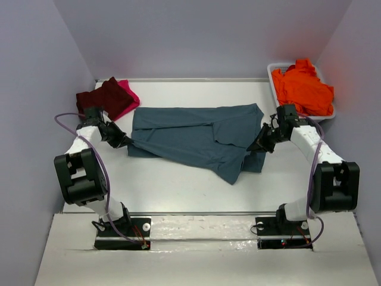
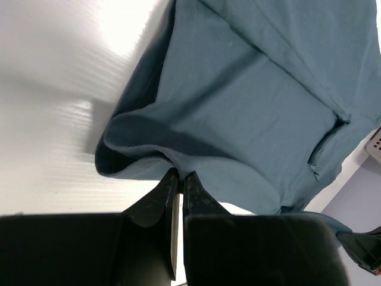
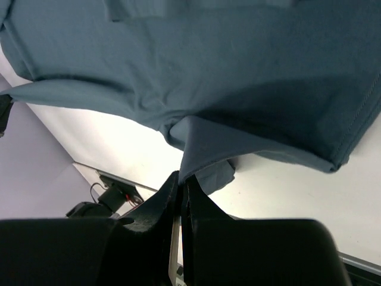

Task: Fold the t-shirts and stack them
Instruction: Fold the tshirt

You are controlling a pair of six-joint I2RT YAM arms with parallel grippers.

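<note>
Because you likely want the slate teal-blue cloth t-shirt (image 1: 196, 134) taut for folding, your left gripper (image 1: 125, 142) and right gripper (image 1: 256, 145) each pinch an opposite edge, cloth spreading beyond the fingers (image 2: 156, 199).

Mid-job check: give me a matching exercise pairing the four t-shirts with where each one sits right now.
Things:
1. slate teal-blue cloth t-shirt
2. vivid orange cloth t-shirt
3. dark maroon cloth t-shirt
4. bright pink cloth t-shirt

Places:
A. far left corner, lying on top of another shirt
B. in the white plastic tub, far right
C. spread across the middle of the white table
D. far left corner, peeking out from under another shirt

Pairs: 1-C; 2-B; 3-A; 4-D
</note>
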